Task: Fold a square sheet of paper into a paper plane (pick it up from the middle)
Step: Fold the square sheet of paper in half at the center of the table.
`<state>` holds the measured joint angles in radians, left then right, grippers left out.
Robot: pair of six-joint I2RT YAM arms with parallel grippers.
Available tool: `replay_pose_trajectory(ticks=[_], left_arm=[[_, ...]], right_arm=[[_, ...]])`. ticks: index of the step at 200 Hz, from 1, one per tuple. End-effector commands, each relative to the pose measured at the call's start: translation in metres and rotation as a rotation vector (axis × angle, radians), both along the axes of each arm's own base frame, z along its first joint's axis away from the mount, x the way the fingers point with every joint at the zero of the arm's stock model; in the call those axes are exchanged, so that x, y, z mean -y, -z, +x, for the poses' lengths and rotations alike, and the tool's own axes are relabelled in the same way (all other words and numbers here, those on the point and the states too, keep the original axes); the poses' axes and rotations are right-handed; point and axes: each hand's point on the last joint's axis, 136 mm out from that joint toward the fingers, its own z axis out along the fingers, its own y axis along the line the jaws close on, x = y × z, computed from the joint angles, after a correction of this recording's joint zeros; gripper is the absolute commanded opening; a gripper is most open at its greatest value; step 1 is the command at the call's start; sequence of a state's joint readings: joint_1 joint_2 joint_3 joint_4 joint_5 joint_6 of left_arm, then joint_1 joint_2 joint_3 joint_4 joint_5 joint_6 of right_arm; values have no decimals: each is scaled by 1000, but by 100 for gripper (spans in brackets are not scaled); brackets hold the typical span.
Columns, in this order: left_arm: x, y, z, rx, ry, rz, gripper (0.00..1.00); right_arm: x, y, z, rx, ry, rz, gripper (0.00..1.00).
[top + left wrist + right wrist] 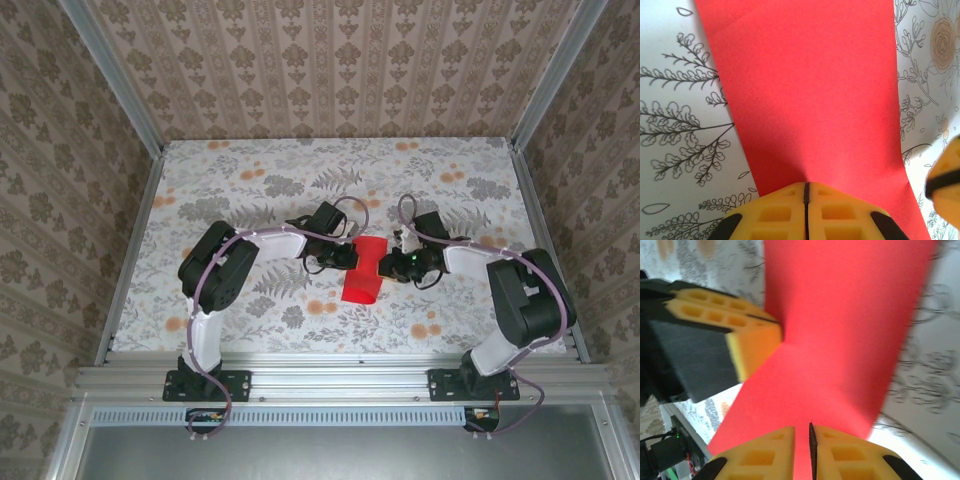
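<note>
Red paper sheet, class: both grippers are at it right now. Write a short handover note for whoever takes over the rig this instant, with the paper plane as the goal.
Left gripper: shut, pinching one side of the red paper sheet.
Right gripper: part open at the opposite side of the sheet.
Sheet: held by the left gripper near the middle of the flower-print table, bowed rather than flat.
Done: the sheet is gripped from one side.
Left: no pointed plane shape shows yet, so the folds into a dart are all to do.

White floral-print table (250, 180), orange flower prints (428, 328)
</note>
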<state>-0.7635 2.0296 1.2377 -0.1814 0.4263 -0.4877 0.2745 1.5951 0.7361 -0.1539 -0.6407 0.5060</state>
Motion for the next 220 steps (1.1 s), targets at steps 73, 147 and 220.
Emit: replay_pose_trajectory(ticks=[73,147,220], left_arm=[[-77,80,-40,-165,-22,345,8],[-79,81,-38,-166,-21,354,8],[-76,79,-38,-169,-15,346,8]], right_arm=[[-6,38,-23,-114,-82,-88,20],[7,47,-74,-202,-105,-102,21],[-3,-4,-63,-90,-43,6,21]])
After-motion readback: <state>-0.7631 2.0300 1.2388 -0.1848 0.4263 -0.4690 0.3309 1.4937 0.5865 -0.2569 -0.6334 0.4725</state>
